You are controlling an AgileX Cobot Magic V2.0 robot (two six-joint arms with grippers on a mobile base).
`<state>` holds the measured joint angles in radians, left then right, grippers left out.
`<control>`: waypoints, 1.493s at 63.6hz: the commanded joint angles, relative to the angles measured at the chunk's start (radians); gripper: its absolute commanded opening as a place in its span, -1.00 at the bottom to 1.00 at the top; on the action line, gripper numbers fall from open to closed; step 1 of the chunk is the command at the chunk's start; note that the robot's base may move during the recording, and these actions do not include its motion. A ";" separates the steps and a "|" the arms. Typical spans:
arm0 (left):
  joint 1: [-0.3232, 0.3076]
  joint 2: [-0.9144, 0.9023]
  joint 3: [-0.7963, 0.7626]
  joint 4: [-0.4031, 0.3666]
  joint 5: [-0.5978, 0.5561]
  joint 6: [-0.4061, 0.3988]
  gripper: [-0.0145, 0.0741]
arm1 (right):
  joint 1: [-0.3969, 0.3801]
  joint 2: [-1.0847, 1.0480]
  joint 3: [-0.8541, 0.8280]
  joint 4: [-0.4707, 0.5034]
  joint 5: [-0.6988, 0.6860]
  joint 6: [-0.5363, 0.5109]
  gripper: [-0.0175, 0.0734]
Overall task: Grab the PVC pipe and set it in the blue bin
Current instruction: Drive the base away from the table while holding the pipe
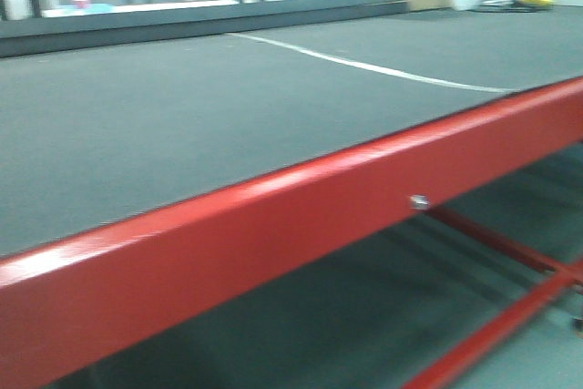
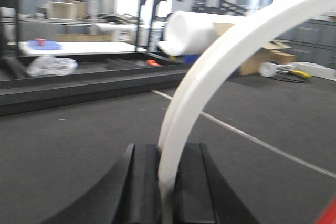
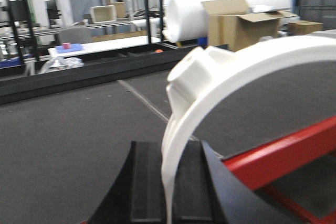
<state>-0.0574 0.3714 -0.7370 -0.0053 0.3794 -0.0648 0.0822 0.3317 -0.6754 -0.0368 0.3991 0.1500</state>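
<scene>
While the front view shows only the table [image 1: 182, 116] with its red edge [image 1: 273, 225] and a white line [image 1: 364, 66], the wrist views show the hands. Seen from the left wrist, the left hand [image 2: 167, 153] is pinching a white bent pipe [image 2: 207, 66] that curves up and right. Seen from the right wrist, the right hand [image 3: 169, 153] is pinching a white bent pipe [image 3: 252, 59] with a fat knob [image 3: 197, 69] near the red edge, and I cannot tell if it is the same pipe.
</scene>
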 commanded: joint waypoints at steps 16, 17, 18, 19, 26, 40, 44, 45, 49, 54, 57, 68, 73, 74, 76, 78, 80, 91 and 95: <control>-0.015 -0.005 -0.003 -0.004 -0.028 0.003 -0.92 | 0.000 -0.005 0.002 -0.014 -0.026 -0.002 -0.98; -0.015 -0.005 -0.003 -0.004 -0.028 0.003 -0.92 | 0.000 -0.005 0.002 -0.014 -0.026 -0.002 -0.98; -0.015 -0.005 -0.003 -0.004 -0.028 0.003 -0.92 | 0.000 -0.005 0.002 -0.014 -0.026 -0.002 -0.98; -0.015 -0.005 -0.003 -0.004 -0.028 0.003 -0.92 | 0.000 -0.005 0.002 -0.014 -0.026 -0.002 -0.98; -0.015 -0.005 -0.003 -0.004 -0.028 0.003 -0.92 | 0.000 -0.005 0.002 -0.014 -0.026 -0.002 -0.98; -0.015 -0.005 -0.003 -0.004 -0.028 0.003 -0.92 | 0.000 -0.005 0.002 -0.014 -0.026 -0.002 -0.98; -0.015 -0.005 -0.003 -0.004 -0.028 0.003 -0.92 | 0.000 -0.005 0.002 -0.014 -0.026 -0.002 -0.98; -0.015 -0.005 -0.003 -0.004 -0.028 0.003 -0.92 | 0.000 -0.005 0.002 -0.014 -0.026 -0.002 -0.98; -0.015 -0.005 -0.003 -0.004 -0.028 0.003 -0.92 | 0.000 -0.005 0.002 -0.014 -0.026 -0.002 -0.98; -0.015 -0.005 -0.003 -0.004 -0.028 0.003 -0.92 | 0.000 -0.005 0.002 -0.014 -0.026 -0.002 -0.98; -0.015 -0.005 -0.003 -0.004 -0.028 0.003 -0.92 | 0.000 -0.005 0.002 -0.014 -0.026 -0.002 -0.98; -0.015 -0.005 -0.003 -0.004 -0.028 0.003 -0.92 | 0.000 -0.005 0.002 -0.014 -0.026 -0.002 -0.98; -0.015 -0.005 -0.003 -0.004 -0.028 0.003 -0.92 | 0.000 -0.005 0.002 -0.014 -0.026 -0.002 -0.98; -0.015 -0.005 -0.003 -0.004 -0.028 0.003 -0.92 | 0.000 -0.005 0.002 -0.014 -0.026 -0.002 -0.98; -0.015 -0.005 -0.003 -0.004 -0.028 0.003 -0.92 | 0.000 -0.005 0.002 -0.014 -0.026 -0.002 -0.98; -0.015 -0.005 -0.003 -0.004 -0.028 0.003 -0.92 | 0.000 -0.005 0.002 -0.014 -0.026 -0.002 -0.98; -0.015 -0.005 -0.003 -0.004 -0.028 0.003 -0.92 | 0.000 -0.005 0.002 -0.014 -0.026 -0.002 -0.98; -0.015 -0.005 -0.003 -0.004 -0.028 0.003 -0.92 | 0.000 -0.005 0.002 -0.014 -0.026 -0.002 -0.98; -0.015 -0.005 -0.003 -0.004 -0.028 0.003 -0.92 | 0.000 -0.005 0.002 -0.014 -0.026 -0.002 -0.98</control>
<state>-0.0686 0.3714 -0.7370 -0.0053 0.3794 -0.0648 0.0822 0.3317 -0.6754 -0.0368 0.3991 0.1500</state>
